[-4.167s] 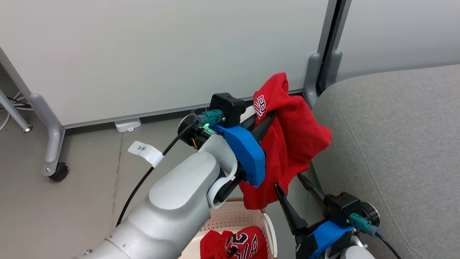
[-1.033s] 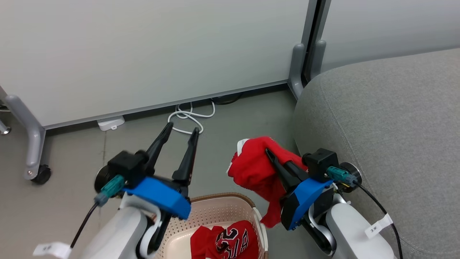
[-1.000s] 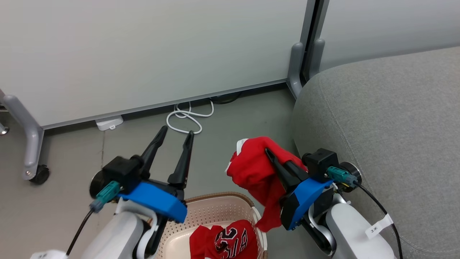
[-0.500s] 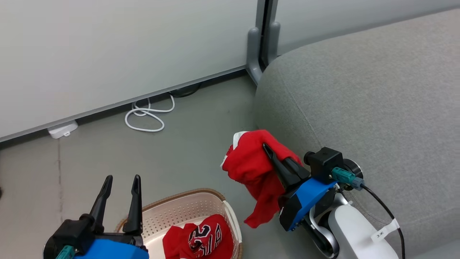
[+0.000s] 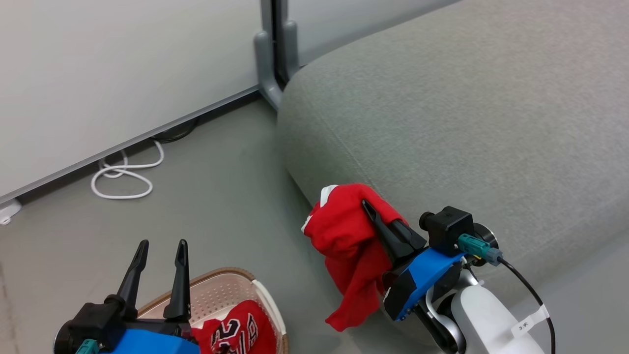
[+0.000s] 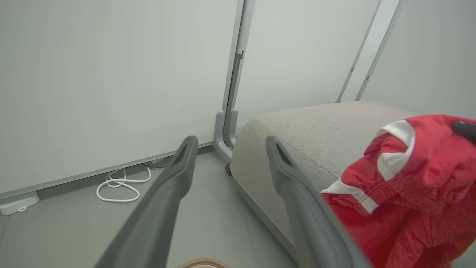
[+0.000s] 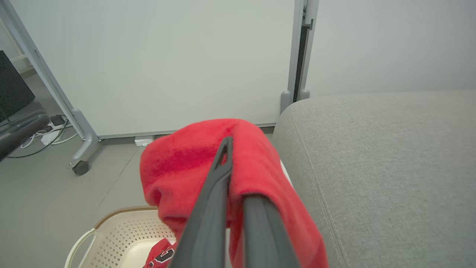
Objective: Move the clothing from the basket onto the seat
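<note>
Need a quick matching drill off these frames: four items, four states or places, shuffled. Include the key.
Column A
1. left gripper
2. right gripper
3. numbered jersey
4. white cable

Column B
a. lying in the basket
b. open, holding nothing
c. looped on the floor near the wall panel
d. shut on the red garment, which hangs beside the seat

Pairs: 1-b, 2-d, 3-a, 4-c
</note>
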